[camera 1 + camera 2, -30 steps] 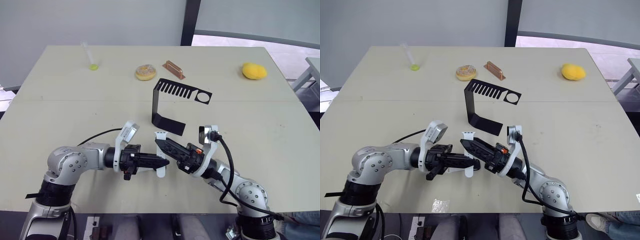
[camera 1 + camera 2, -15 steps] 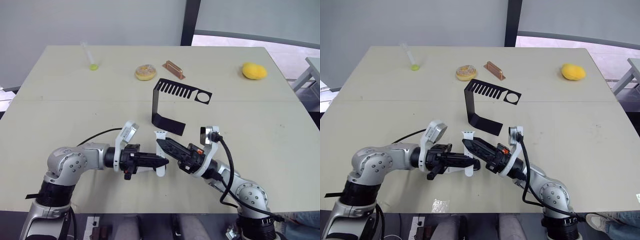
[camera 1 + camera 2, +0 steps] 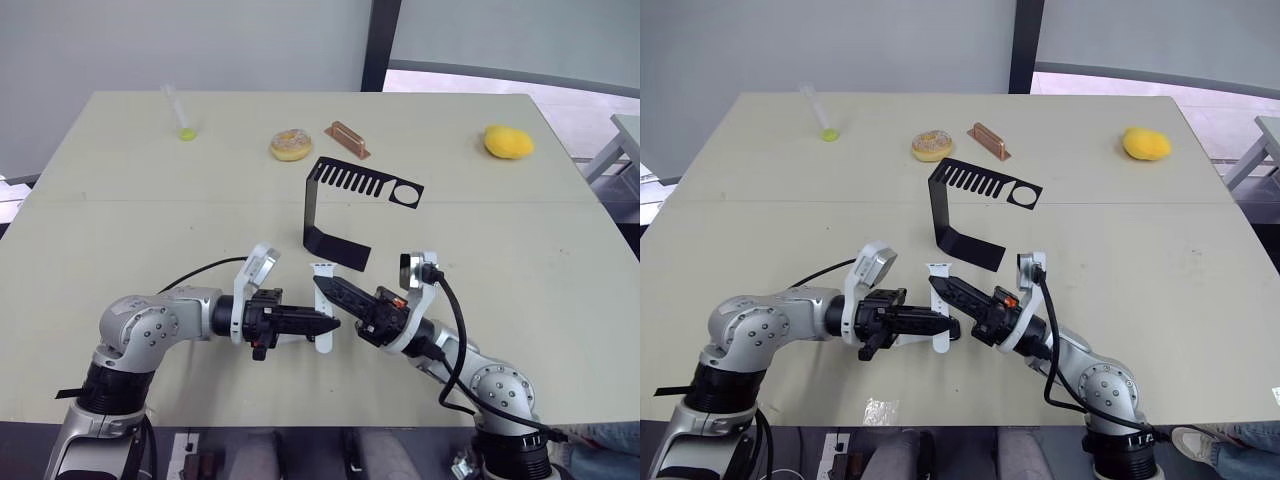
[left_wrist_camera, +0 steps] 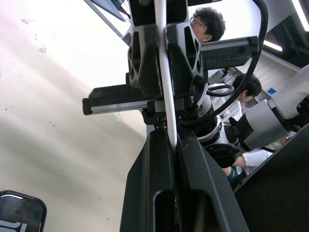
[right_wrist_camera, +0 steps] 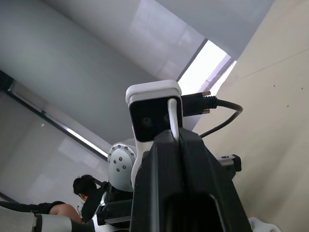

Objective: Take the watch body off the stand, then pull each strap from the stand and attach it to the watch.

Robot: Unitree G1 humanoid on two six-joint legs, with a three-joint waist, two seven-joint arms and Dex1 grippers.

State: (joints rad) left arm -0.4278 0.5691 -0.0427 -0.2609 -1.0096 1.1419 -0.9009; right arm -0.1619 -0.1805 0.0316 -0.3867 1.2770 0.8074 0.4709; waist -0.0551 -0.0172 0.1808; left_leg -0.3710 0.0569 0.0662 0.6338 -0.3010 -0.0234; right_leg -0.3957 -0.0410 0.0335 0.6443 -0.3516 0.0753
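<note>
I see the white strap [image 3: 322, 308] pinched between both clenched grippers, left gripper [image 3: 322, 324] and right gripper [image 3: 325, 288], just short of the empty stand [image 3: 335, 208]. My left wrist view alone catches the watch body [image 4: 19, 212] beside its fingers.

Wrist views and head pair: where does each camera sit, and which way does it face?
Head pair: on the head, facing forward and down over the beige table and the thin black bent-metal stand; both arms show.
Left wrist view: on the left arm, facing along the left tool toward the right tool.
Right wrist view: on the right arm, facing back at the left wrist's white camera housing.
Shared: the thin white flexible strap, pinched by both tools.
</note>
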